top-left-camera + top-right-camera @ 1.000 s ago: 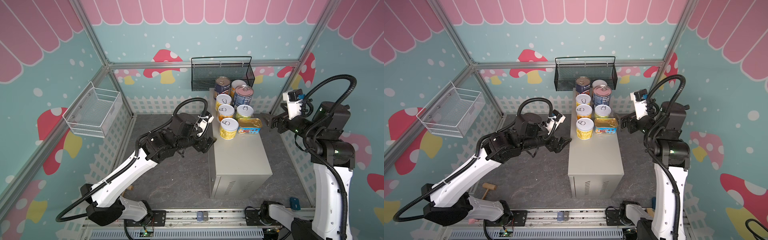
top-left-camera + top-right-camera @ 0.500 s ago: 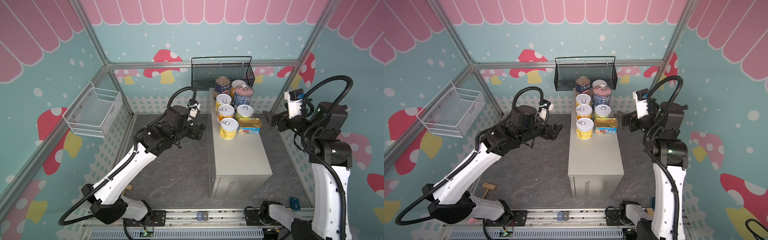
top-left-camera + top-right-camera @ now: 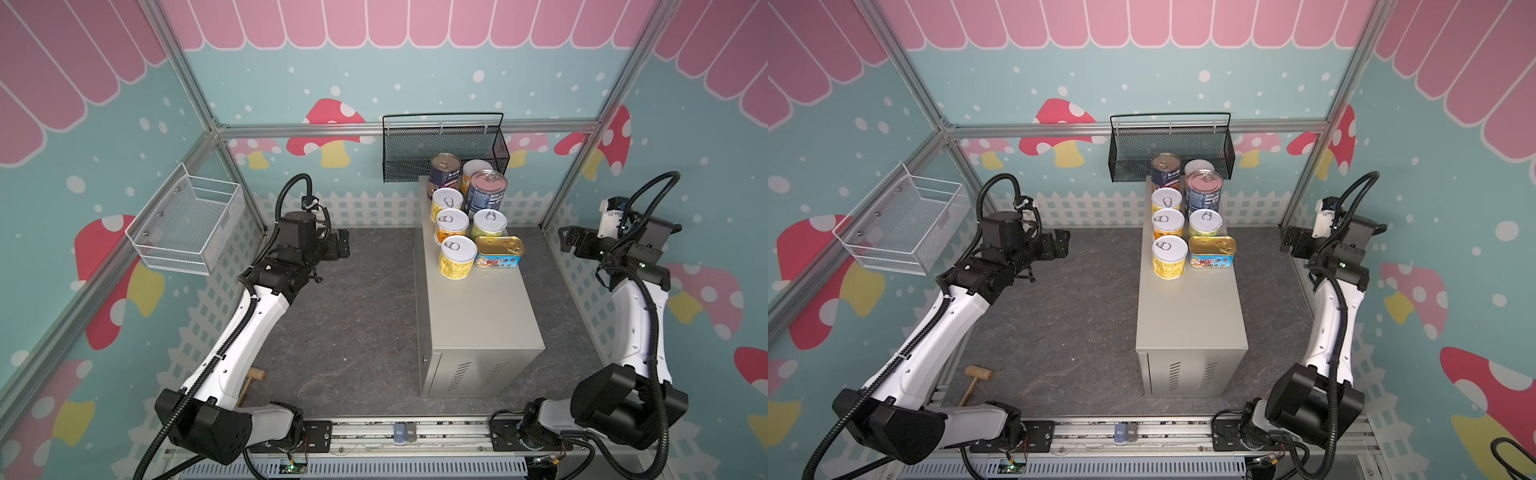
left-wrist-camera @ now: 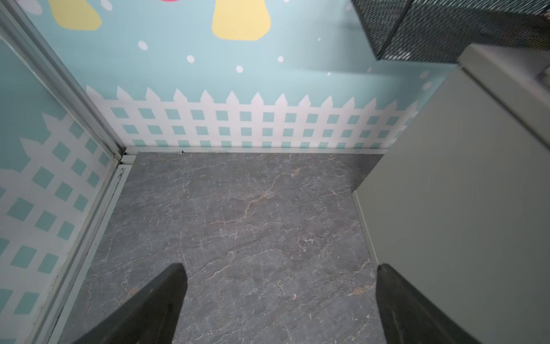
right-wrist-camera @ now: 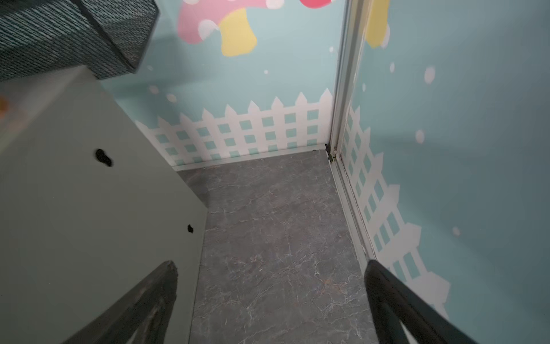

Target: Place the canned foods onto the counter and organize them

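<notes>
Plainly, left pincer (image 4: 279,268) and right pincer (image 5: 269,263) gape wide, both empty.

Counter (image 3: 478,316): I'm seeing smooth matt painted metal.
Canned foods (image 3: 457,249): I'm seeing shiny metal lids, glossy labels.
Floor (image 3: 353,311): I'm seeing matt marbled stone-look sheet.
Black mesh basket (image 3: 415,153): I'm seeing matt metal mesh.
Mallet (image 3: 979,374): I'm seeing bare wood.

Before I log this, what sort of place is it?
Probably a staged play-shop robot booth: teal mushroom-printed walls, a white wire basket and black mesh basket hung on them, a beige-grey metal cabinet as counter.
</notes>
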Motion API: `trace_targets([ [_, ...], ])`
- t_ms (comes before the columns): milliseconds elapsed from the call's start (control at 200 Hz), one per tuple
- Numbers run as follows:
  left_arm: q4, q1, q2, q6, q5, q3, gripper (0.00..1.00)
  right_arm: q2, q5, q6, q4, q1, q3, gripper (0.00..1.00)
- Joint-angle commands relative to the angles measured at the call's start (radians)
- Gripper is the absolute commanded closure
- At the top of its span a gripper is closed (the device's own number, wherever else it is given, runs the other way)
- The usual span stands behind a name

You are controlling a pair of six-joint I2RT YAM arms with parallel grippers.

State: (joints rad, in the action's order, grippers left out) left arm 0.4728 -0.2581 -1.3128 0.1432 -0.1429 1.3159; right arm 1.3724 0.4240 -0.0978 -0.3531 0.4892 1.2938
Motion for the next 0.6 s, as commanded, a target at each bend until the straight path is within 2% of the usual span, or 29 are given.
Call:
trace_targets([
  [0,-0.229,0.038,0.012,-0.019,-0.069,-0.142,0.01,-0.057,-0.064,-0.046,0.312,-0.023,-0.215,0.01],
  [65,-0.283,0.075,-0.004,-0.013,-0.075,-0.215,0.01,-0.086,-0.129,-0.029,0.442,-0.073,-0.364,0.01],
  [170,-0.261,0.134,-0.069,-0.013,-0.086,-0.265,0.01,-0.083,-0.209,0.003,0.584,-0.157,-0.532,0.01],
  [225,-0.292,0.141,-0.101,-0.026,-0.143,-0.303,0.01,-0.069,-0.256,0.022,0.685,-0.198,-0.615,0.01],
  [270,-0.357,0.141,-0.118,-0.035,-0.209,-0.359,0.01,-0.055,-0.282,0.037,0.776,-0.22,-0.677,0.01],
  [365,-0.517,0.142,-0.131,-0.082,-0.24,-0.488,0.01,-0.021,-0.285,0.032,0.967,-0.232,-0.792,0.0],
  [450,-0.698,0.139,-0.134,-0.063,-0.275,-0.602,0.01,0.011,-0.251,0.022,1.152,-0.24,-0.878,0.01],
  [595,-1.014,0.084,-0.177,-0.153,-0.331,-0.755,0.01,0.086,-0.22,0.044,1.245,-0.248,-0.911,0.0],
])
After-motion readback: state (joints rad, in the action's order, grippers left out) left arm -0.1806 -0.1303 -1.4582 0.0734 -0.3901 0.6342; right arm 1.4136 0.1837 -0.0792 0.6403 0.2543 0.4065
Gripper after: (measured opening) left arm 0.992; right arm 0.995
